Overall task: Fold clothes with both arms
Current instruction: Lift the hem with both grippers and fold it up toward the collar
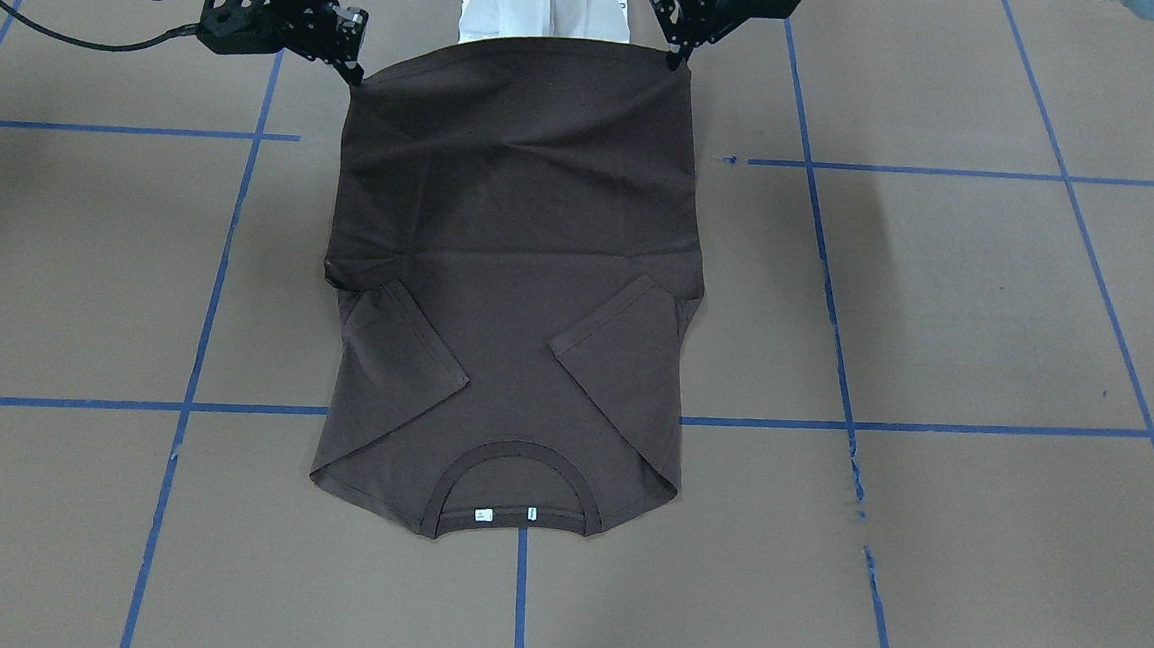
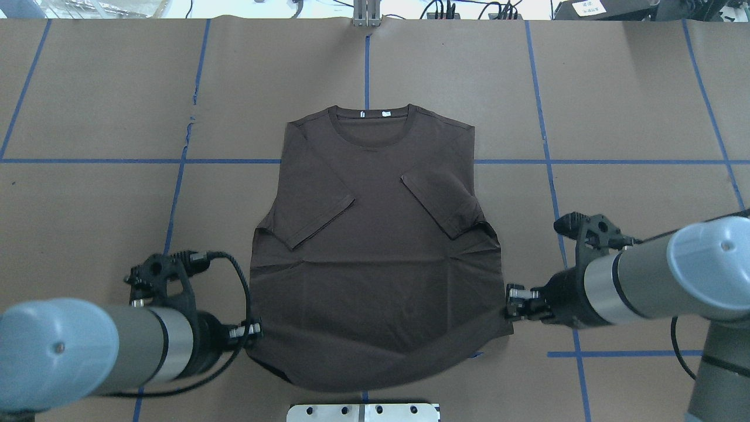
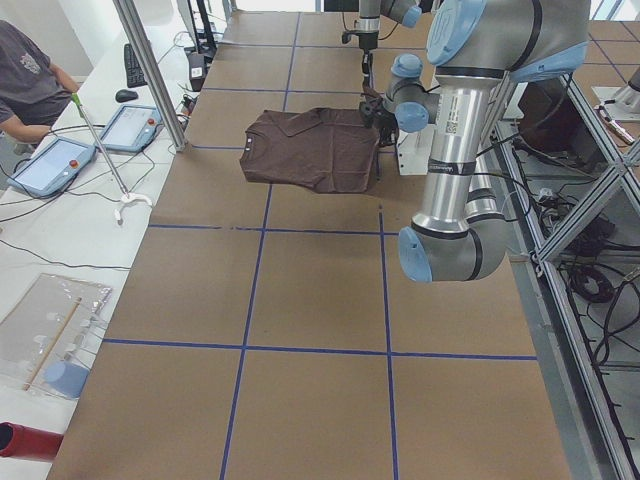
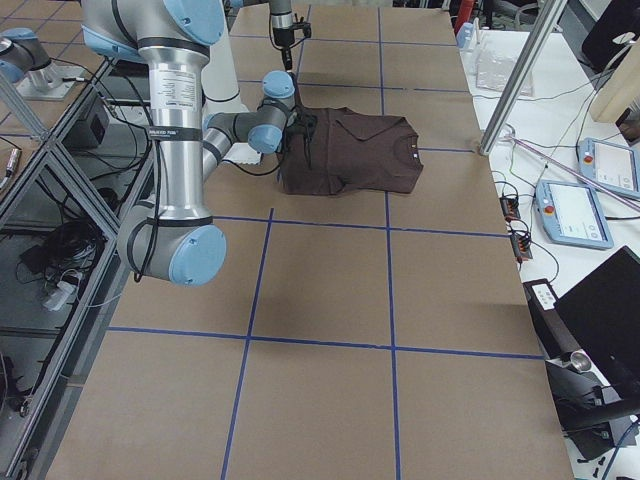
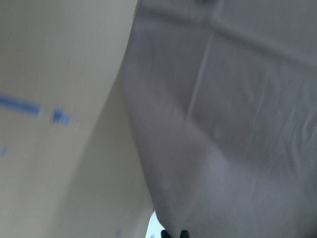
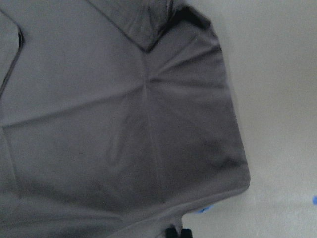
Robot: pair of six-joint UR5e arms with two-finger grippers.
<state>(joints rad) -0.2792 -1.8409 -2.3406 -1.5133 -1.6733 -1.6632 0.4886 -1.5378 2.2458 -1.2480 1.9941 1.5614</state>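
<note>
The dark brown T-shirt [image 1: 511, 260] [image 2: 375, 264] lies on the table with its collar [image 2: 372, 117] on the side away from the robot and both sleeves folded in over the chest. White neck tags [image 1: 485, 515] show inside the collar. My left gripper [image 1: 675, 60] [image 2: 255, 329] is shut on the hem corner on its side. My right gripper [image 1: 352, 75] [image 2: 512, 302] pinches the other hem corner. The hem edge is raised and stretched between them, while the upper half stays flat. Both wrist views show cloth [image 5: 237, 124] [image 6: 99, 124] running down to the fingertips.
The white pedestal base [image 1: 542, 1] [image 2: 363, 412] stands just behind the hem. Blue tape lines [image 2: 545, 158] cross the brown table cover. In the exterior left view, a seated person [image 3: 25, 75], tablets [image 3: 130, 128] and a metal pole [image 3: 150, 70] stand along the far side.
</note>
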